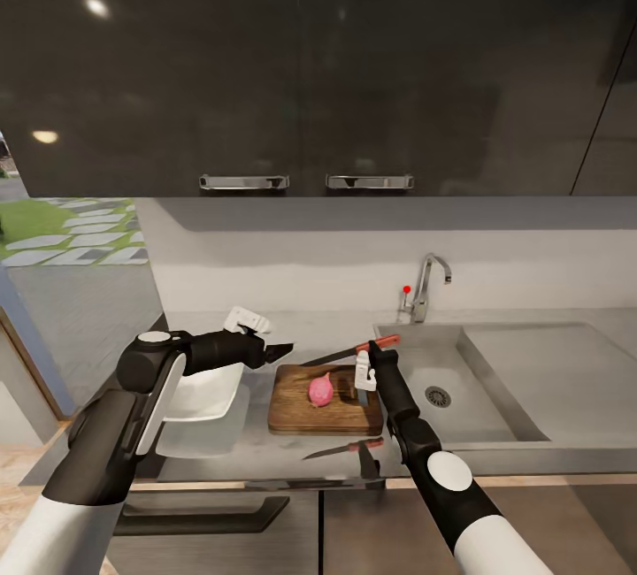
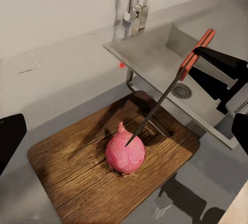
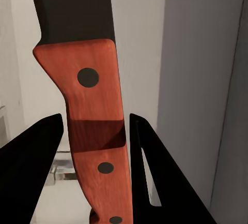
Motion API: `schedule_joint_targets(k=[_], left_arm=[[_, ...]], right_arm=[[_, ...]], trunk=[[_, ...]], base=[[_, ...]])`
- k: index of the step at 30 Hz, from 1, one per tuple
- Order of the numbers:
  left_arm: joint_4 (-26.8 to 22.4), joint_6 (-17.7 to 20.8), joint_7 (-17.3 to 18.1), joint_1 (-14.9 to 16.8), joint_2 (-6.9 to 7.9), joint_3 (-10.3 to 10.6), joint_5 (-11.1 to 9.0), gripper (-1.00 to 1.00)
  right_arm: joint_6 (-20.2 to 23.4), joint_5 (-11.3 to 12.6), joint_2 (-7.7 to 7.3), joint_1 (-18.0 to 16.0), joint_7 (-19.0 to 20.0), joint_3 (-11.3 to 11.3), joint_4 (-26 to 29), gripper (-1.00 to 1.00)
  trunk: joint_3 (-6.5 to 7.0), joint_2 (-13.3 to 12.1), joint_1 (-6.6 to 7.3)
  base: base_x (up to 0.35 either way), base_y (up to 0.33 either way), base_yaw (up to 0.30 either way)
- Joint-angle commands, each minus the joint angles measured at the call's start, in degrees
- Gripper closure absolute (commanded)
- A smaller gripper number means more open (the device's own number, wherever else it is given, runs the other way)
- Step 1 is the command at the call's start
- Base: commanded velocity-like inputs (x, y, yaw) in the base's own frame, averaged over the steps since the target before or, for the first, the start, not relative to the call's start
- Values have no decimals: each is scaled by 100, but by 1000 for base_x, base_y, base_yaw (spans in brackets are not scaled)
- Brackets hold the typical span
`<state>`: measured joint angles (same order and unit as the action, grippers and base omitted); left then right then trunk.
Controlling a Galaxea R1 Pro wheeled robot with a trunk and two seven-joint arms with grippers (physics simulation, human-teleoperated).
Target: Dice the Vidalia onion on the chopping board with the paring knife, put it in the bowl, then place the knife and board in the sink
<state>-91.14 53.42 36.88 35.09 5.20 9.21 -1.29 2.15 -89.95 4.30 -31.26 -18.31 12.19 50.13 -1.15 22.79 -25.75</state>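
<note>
From the head view, the pink, round Vidalia onion (image 1: pixel 321 388) sits out of the steel sink (image 1: pixel 442 371) on the dark brown wooden chopping board (image 1: pixel 292 411), which lies on the glossy grey countertop (image 1: pixel 531 456) just left of the basin. The right gripper (image 1: pixel 372 361) is clamped on the reddish handle of the small dark-bladed paring knife (image 1: pixel 341 352), held above the board with the blade reaching left over the onion. The left gripper (image 1: pixel 281 350) hovers over the shallow white bowl (image 1: pixel 202 394), just left of the board; whether it is spread or closed is not clear here. A knife-shaped reflection or shadow (image 1: pixel 345 448) shows on the counter before the board.

From the left wrist view, the knife tip hangs well above the onion. The onion is whole and stands near the board's middle, with bare wood all round it. The sink wall drops away just past the board's far edge, under the chrome faucet (image 2: pixel 138 6).

From the right wrist view, both dark fingers (image 3: pixel 31 157) press the riveted handle.

Dicing looks to be just starting. I judge the next move calls for a downward press through the onion, kept clear of the sink-side edge so the round bulb does not roll off. The open room lies above the board; the bowl crowds the left.
</note>
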Motion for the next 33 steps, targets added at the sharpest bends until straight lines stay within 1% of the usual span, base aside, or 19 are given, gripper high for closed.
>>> schedule_joint_targets(k=[1,4,7,12,16,18,21,26,33], left_arm=[[-4,39,3,6,2,6,-12,-100],[-4,40,3,6,-4,23,-13,-100],[-1,39,3,6,-3,196,-17,-100],[0,37,3,6,39,896,-12,-100],[0,39,3,6,71,1017,-12,-100],[0,43,3,6,93,1045,-12,-100],[0,45,3,6,138,1059,-12,-100],[0,51,7,6,292,1060,-12,-100],[0,53,5,6,386,1050,-12,-100]], right_arm=[[23,-58,1,-6,-23,1,-3,100],[23,-58,1,-5,-23,2,-3,100],[23,-59,1,-3,-23,3,-3,100],[23,-59,1,-7,-19,6,-3,100],[23,-59,1,-9,-18,10,-3,100],[23,-58,1,-10,-20,11,-3,100],[23,-58,1,-9,-20,12,-3,100],[23,-58,1,-8,-19,12,-3,100],[23,-58,1,-9,-23,12,-3,100]], trunk=[[-12,12,-4],[-12,12,-4],[-12,12,-4],[-12,12,-4],[-12,12,-4],[-12,12,-4],[-12,12,-4],[-12,12,-4],[-12,12,-4]], base=[[0,0,0],[0,0,0],[0,0,0],[0,0,0],[0,0,0],[0,0,0],[0,0,0],[0,0,0],[0,0,0]])
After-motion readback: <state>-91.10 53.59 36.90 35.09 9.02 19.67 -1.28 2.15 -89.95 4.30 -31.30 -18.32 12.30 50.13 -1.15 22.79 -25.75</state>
